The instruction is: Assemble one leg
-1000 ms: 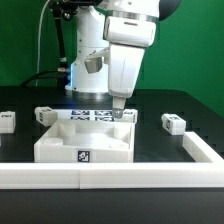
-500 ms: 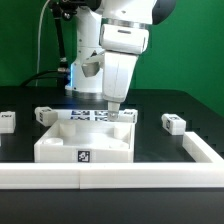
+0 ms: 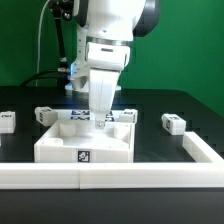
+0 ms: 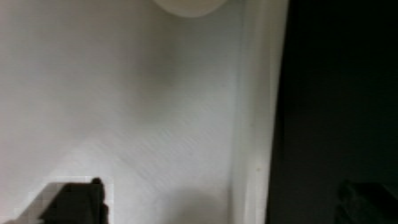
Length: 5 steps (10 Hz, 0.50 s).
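Several small white legs with tags lie on the black table in the exterior view: one at the far left (image 3: 8, 120), one behind the big piece's left corner (image 3: 46, 115), one by its right back corner (image 3: 127, 116) and one at the right (image 3: 174, 123). The large flat white piece with recesses (image 3: 60, 148) lies in the middle. My gripper (image 3: 101, 122) hangs low over that piece's back edge. In the wrist view the gripper (image 4: 217, 205) is open and empty: two dark fingertips (image 4: 71, 203) stand wide apart over a blurred white surface, with dark table beside it.
A white rail (image 3: 150, 176) runs along the front and turns back at the exterior view's right (image 3: 206, 150). The marker board (image 3: 84, 115) lies behind the large white piece. The robot's base and cables stand at the back.
The arm and gripper have moved toward the exterior view's left along the back edge of the large white piece. The parts on the table have not moved.
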{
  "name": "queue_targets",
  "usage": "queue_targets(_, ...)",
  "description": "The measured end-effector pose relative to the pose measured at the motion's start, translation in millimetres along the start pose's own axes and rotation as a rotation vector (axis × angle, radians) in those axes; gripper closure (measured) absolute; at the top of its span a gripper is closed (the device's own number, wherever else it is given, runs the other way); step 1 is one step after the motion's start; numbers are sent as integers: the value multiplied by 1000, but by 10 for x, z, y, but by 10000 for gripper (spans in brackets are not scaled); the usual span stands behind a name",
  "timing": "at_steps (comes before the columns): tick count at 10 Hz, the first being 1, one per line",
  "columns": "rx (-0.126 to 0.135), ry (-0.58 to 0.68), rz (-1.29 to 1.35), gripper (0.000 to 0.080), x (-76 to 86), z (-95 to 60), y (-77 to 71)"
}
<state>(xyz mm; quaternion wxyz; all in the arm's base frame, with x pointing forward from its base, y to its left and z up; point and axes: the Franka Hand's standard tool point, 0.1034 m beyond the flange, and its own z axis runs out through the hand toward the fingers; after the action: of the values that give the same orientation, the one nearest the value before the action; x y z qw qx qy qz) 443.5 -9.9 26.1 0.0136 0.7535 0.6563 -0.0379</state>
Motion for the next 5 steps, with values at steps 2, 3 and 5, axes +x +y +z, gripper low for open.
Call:
queue_targets(2, 7, 2, 1, 150, 27, 79, -18)
queue_targets(3, 5, 4, 16, 162, 65, 92, -14)
queue_targets(5, 4, 4, 23, 335, 79, 90, -7)
